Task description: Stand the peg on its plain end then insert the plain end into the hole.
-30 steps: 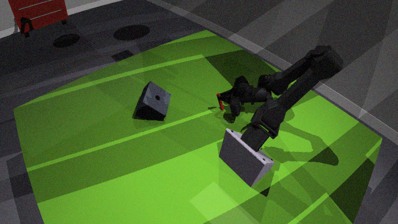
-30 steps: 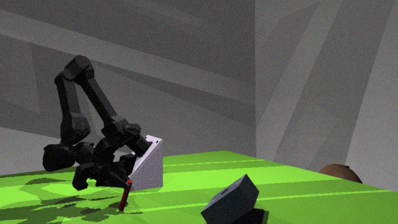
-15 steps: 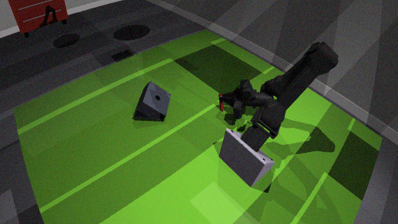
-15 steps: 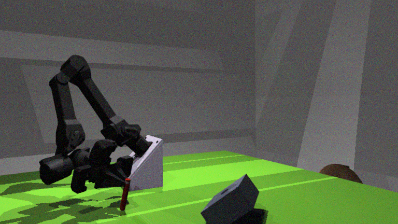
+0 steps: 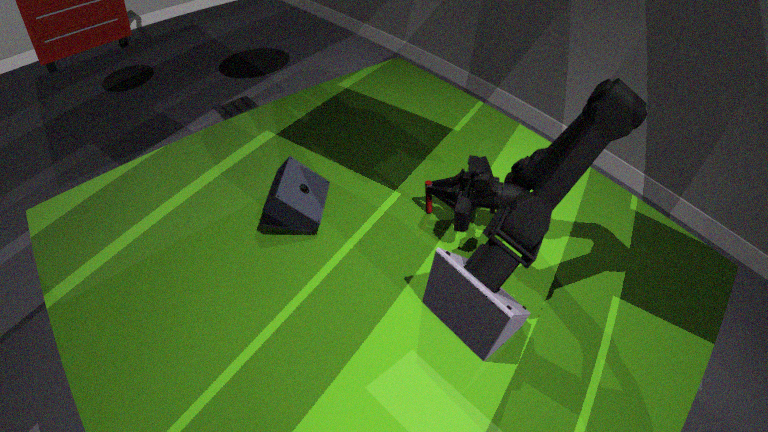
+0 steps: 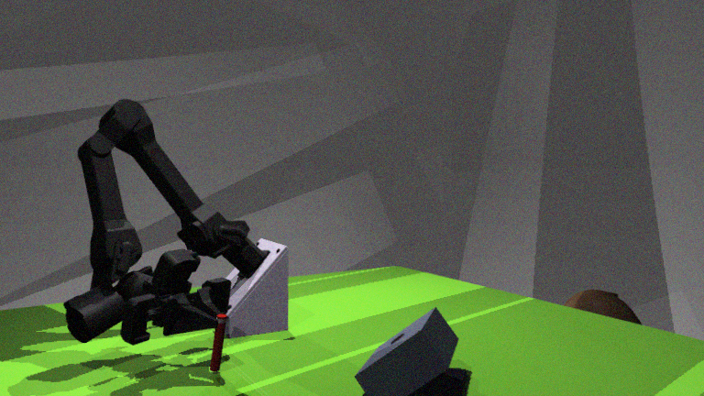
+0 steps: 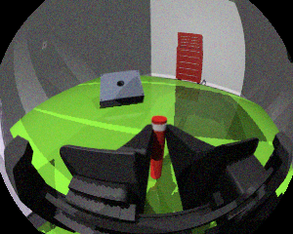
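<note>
The red peg (image 5: 428, 201) (image 6: 217, 346) (image 7: 156, 168) is nearly upright, banded end up and plain end down at the table top. In the exterior view it leans very slightly; whether its lower end touches the table I cannot tell for certain. My gripper (image 5: 428, 189) (image 6: 220, 321) (image 7: 158, 129) is shut on the peg's upper part, just below the white band, and reaches in low from the side. The grey sloped panel (image 5: 290, 183) (image 6: 433, 337) (image 7: 129, 92) stands apart from the peg, its one hole (image 5: 304, 188) (image 6: 397, 338) (image 7: 120, 83) showing empty in its face.
The arm's pale wedge-shaped base mount (image 5: 465, 304) (image 6: 265, 298) stands on the green table (image 5: 186, 314) (image 6: 544, 350) (image 7: 88, 115). A red drawer cabinet (image 5: 70, 2) (image 7: 189, 58) stands on the floor beyond the table. A brown round object (image 6: 599, 306) shows behind the table edge.
</note>
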`<state>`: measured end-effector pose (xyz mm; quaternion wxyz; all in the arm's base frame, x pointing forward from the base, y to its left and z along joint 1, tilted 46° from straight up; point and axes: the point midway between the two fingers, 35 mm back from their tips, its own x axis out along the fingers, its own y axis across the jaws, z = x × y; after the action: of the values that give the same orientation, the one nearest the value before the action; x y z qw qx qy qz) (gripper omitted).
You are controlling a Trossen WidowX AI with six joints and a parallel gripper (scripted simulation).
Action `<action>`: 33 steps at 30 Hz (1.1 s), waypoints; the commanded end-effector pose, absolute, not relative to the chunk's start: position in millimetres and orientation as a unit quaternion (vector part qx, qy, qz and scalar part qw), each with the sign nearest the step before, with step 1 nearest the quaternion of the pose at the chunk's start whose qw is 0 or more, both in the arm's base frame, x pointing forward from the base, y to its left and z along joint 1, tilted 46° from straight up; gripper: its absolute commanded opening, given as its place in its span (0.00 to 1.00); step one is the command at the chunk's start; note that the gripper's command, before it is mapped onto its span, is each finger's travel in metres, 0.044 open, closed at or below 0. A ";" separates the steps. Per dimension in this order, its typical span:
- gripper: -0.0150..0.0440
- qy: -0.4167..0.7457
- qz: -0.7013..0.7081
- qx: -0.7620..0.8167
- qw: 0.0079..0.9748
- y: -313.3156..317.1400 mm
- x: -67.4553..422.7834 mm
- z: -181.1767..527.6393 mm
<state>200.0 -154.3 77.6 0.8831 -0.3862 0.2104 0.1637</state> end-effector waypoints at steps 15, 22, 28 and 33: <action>0.34 0.213 0.162 -0.383 0.884 -157.5 198.4 73.8; 0.34 0.212 0.163 -0.381 0.885 -156.9 196.5 74.0; 0.34 0.211 0.164 -0.381 0.885 -157.1 194.6 72.9; 0.34 0.208 0.165 -0.381 0.885 -157.2 193.4 72.3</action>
<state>194.5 -155.7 72.9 0.8855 -0.3817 0.2069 0.1655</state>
